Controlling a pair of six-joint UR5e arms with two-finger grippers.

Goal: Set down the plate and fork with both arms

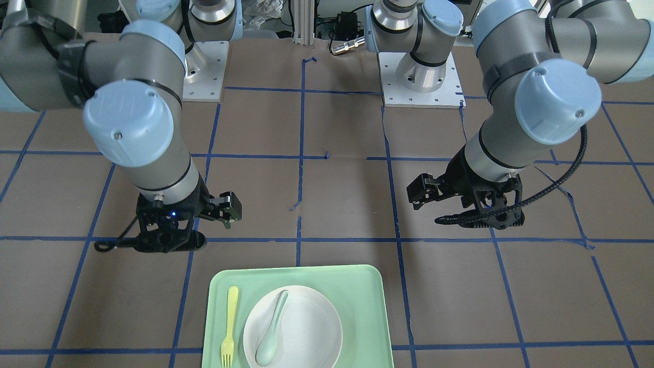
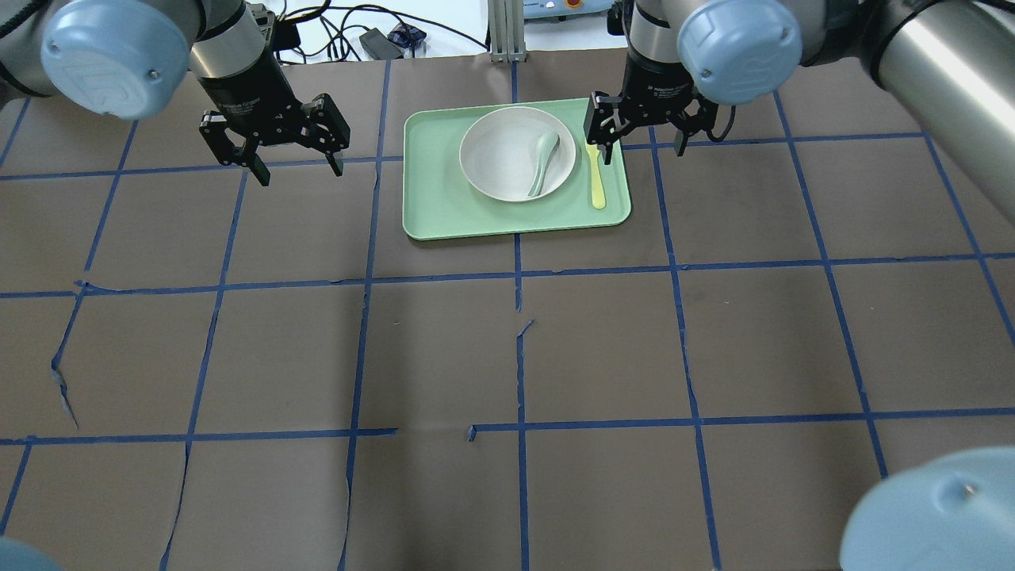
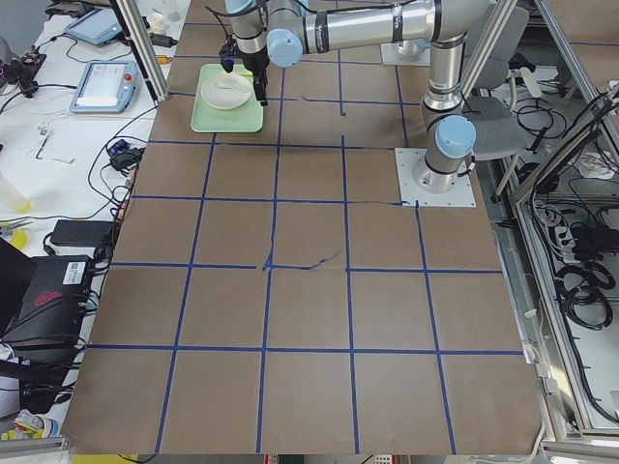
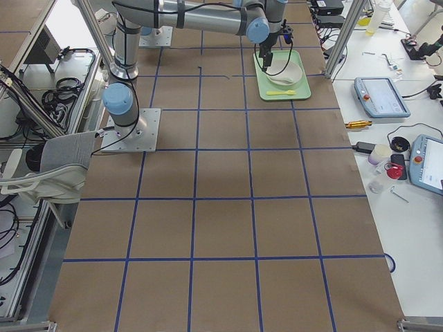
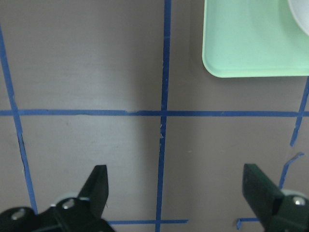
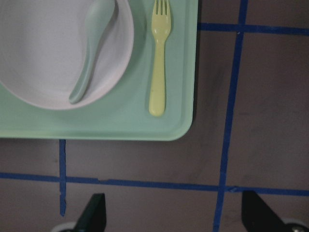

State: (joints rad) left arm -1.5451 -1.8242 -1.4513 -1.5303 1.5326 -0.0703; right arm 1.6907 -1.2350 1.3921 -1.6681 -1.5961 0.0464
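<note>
The off-white plate (image 2: 507, 159) lies on a mint-green tray (image 2: 432, 198) at the far middle of the table, with a pale grey-green spoon (image 2: 543, 162) in it. The yellow-green fork (image 2: 596, 181) lies on the tray to the plate's right, tines pointing away from me. The right wrist view shows the fork (image 6: 158, 63) and the plate (image 6: 43, 63) from above. My right gripper (image 2: 644, 149) is open and empty, and hovers by the tray's fork-side corner. My left gripper (image 2: 293, 162) is open and empty, and hovers over bare table left of the tray (image 5: 251, 43).
The table is covered in brown paper with a blue tape grid, torn in places (image 2: 523, 329). Both arm bases (image 1: 421, 76) stand on white plates at the robot side. Cables and devices (image 2: 381, 40) lie beyond the far edge.
</note>
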